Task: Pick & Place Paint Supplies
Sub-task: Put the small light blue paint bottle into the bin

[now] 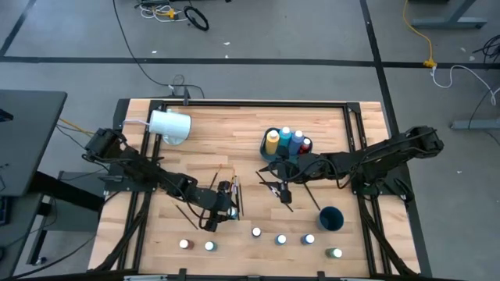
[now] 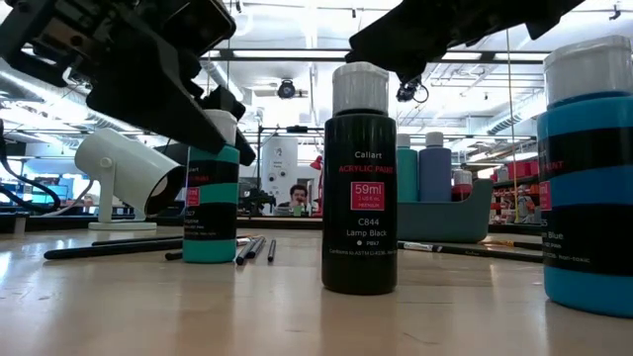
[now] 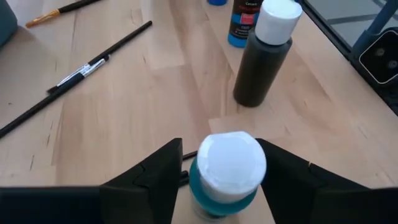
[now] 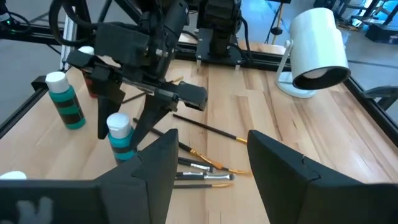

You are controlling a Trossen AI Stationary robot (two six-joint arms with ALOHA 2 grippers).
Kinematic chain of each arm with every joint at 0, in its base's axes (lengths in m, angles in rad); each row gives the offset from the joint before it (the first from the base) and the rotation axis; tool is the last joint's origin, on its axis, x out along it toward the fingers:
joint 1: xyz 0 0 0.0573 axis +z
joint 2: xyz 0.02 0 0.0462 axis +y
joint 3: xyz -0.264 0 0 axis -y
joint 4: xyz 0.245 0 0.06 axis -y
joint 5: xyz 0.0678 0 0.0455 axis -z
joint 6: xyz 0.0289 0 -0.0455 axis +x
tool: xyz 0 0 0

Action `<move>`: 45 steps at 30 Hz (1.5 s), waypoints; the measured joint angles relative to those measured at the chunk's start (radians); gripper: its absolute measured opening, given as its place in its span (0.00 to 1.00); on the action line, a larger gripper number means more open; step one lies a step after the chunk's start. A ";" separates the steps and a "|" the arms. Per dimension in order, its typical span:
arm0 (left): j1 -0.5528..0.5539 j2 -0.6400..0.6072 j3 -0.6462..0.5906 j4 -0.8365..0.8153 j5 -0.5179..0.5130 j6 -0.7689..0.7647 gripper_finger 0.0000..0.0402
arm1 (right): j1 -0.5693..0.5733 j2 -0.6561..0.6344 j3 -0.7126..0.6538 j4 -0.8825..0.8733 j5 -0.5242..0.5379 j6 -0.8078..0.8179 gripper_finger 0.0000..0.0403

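Note:
A teal paint bottle [image 3: 225, 186] with a white cap stands on the table, and my left gripper [image 3: 219, 146] is open over it with a finger on each side of the cap. The low view shows this bottle [image 2: 210, 213] under the gripper. Just beyond it stands a black bottle [image 3: 260, 68]. More small bottles [image 1: 281, 239] line the near edge. Several thin brushes [image 1: 234, 195] lie flat beside my left gripper [image 1: 211, 221]. My right gripper [image 4: 212, 137] hovers open and holds nothing above mid-table [image 1: 279, 187]. My left gripper's fingers [image 3: 155, 177] flank the teal bottle's white cap [image 3: 231, 165], coming slanting down from the table's far left. Whether either finger touches the cap I cannot tell. The bottle stands upright on the table.
A dark tray [image 1: 269, 156] at the far right of centre holds taller yellow and blue bottles. A blue cup [image 1: 331, 218] stands near my right arm. The large white lamp [image 1: 170, 126] is at the far left. A long brush [image 3: 74, 74] lies on bare wood.

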 joint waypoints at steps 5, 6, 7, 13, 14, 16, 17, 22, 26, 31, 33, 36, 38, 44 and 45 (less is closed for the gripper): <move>0.000 0.000 0.000 0.021 0.000 0.000 0.42 | 0.000 0.000 0.000 -0.004 0.000 0.000 0.49; 0.000 0.000 0.000 0.025 0.000 0.000 0.41 | 0.000 0.000 0.000 -0.005 0.000 0.000 0.49; 0.000 0.000 0.000 0.030 -0.001 0.000 0.39 | 0.000 0.000 0.000 -0.006 0.000 0.000 0.49; 0.000 0.000 0.017 0.039 -0.001 -0.001 0.32 | 0.000 0.000 0.000 -0.012 0.000 0.001 0.49; 0.002 0.000 0.027 0.041 -0.001 0.000 0.31 | 0.000 0.000 0.000 -0.012 0.000 0.001 0.49; 0.008 0.000 0.049 0.044 -0.001 0.000 0.31 | 0.000 0.000 0.000 -0.017 0.000 0.002 0.49; 0.014 0.000 0.060 0.041 0.000 0.000 0.31 | 0.000 0.000 0.000 -0.019 0.000 0.002 0.49; 0.066 0.000 0.131 0.032 0.013 0.030 0.32 | 0.006 -0.015 0.000 -0.061 0.001 0.002 0.49; 0.138 0.000 0.201 0.037 0.000 0.058 0.32 | 0.021 -0.088 0.000 -0.198 0.054 -0.004 0.49; 0.258 0.000 0.276 0.038 -0.018 0.146 0.32 | 0.059 -0.235 0.000 -0.466 0.233 0.039 0.49; 0.312 0.004 0.298 0.046 -0.018 0.187 0.32 | 0.073 -0.290 0.000 -0.545 0.307 0.074 0.49; 0.395 0.039 0.336 0.048 0.021 0.228 0.32 | 0.081 -0.345 0.000 -0.607 0.369 0.114 0.49; 0.445 0.086 0.358 0.061 0.068 0.219 0.32 | 0.081 -0.361 0.000 -0.619 0.373 0.120 0.49; 0.548 0.208 0.402 0.082 0.083 0.205 0.32 | 0.082 -0.352 0.000 -0.630 0.341 0.109 0.49; 0.559 0.219 0.402 0.086 0.076 0.205 0.33 | 0.082 -0.352 0.000 -0.632 0.333 0.109 0.49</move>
